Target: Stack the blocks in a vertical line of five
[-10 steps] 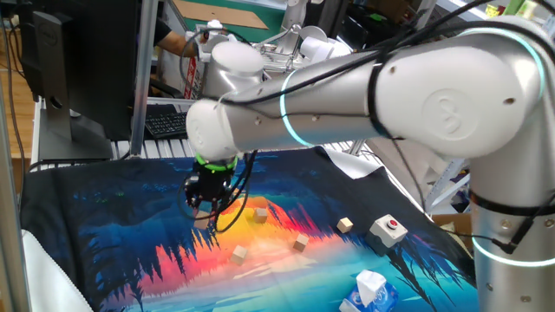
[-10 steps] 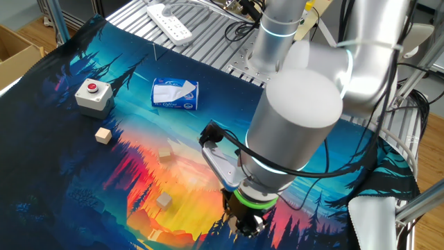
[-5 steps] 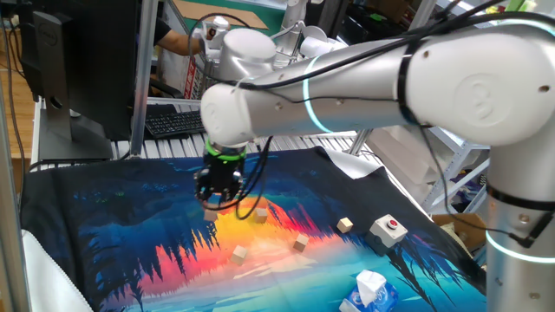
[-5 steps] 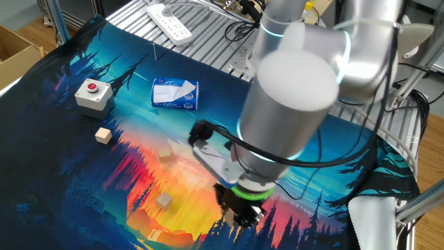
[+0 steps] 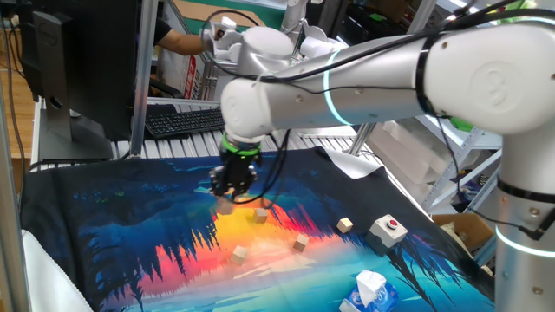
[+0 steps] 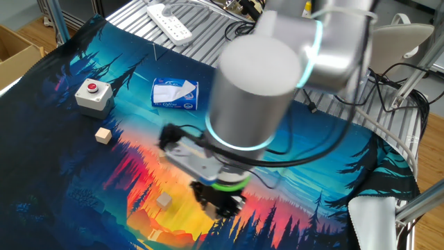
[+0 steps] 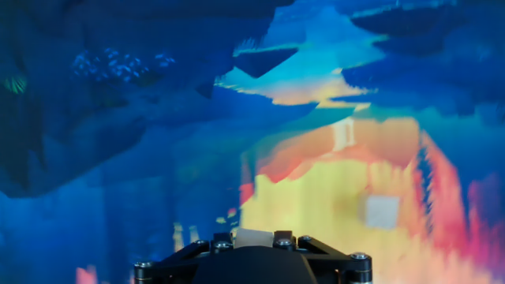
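Observation:
My gripper [image 5: 227,199] is shut on one pale wooden block [image 7: 252,237], which shows between the two fingers at the bottom of the hand view. It hangs a little above the printed cloth [image 5: 121,234], just left of another block [image 5: 260,214]. Three more blocks lie loose on the cloth: one in front [image 5: 238,254], one in the middle [image 5: 299,243] and one to the right [image 5: 345,225]. The hand view shows one loose block [image 7: 381,211] ahead on the yellow patch. In the other fixed view the gripper shows below the arm; two blocks show there [image 6: 103,135] [image 6: 164,201].
A white box with a red button [image 5: 388,229] and a blue-and-white tissue carton [image 5: 368,290] stand at the cloth's right side. A keyboard [image 5: 178,120] lies behind the cloth, and a power strip [image 6: 170,22] rests on the metal slats at the opposite side.
The arm has carried the gripper, still shut on its block, sideways over the cloth toward the loose blocks on the orange and yellow patch. The loose blocks have not moved.

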Robot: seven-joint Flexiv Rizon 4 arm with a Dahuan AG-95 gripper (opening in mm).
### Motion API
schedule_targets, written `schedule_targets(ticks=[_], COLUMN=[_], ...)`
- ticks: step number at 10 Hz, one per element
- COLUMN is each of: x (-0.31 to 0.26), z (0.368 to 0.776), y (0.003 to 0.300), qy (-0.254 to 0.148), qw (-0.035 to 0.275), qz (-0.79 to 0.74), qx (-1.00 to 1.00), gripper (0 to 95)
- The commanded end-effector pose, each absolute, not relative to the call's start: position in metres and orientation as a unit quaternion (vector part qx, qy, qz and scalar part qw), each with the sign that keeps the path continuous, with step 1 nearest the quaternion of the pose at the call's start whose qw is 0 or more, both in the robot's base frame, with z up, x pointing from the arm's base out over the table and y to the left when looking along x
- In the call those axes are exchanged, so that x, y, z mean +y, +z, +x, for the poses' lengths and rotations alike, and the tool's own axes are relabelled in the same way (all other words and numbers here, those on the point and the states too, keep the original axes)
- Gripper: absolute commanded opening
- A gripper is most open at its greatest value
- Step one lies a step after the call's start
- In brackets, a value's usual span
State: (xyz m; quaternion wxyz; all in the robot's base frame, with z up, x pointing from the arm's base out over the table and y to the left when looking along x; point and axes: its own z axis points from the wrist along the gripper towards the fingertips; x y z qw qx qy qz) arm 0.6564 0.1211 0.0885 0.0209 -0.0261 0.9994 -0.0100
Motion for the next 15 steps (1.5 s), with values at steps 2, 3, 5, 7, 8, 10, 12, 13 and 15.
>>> schedule_targets(ticks=[2,3,5,7,8,10,12,13,15], x=[0.087,0.081,0.069,0.059,0.053,0.046,0.039,0.036,0.029], z=[0.663,0.664,0.663,0.662,0.662,0.664,0.668,0.671,0.676], y=[0.088,0.088,0.086,0.083,0.082,0.081,0.081,0.082,0.080], qy=[-0.014,-0.014,-0.015,-0.015,-0.014,-0.015,-0.015,-0.015,-0.013], qw=[0.025,0.025,0.027,0.029,0.029,0.033,0.032,0.031,0.031], qz=[-0.083,-0.092,-0.109,-0.121,-0.121,-0.116,-0.114,-0.115,-0.114], qx=[0.996,0.995,0.994,0.992,0.992,0.993,0.993,0.993,0.993], gripper=[0.0,0.0,0.0,0.0,0.0,0.0,0.0,0.0,0.0])
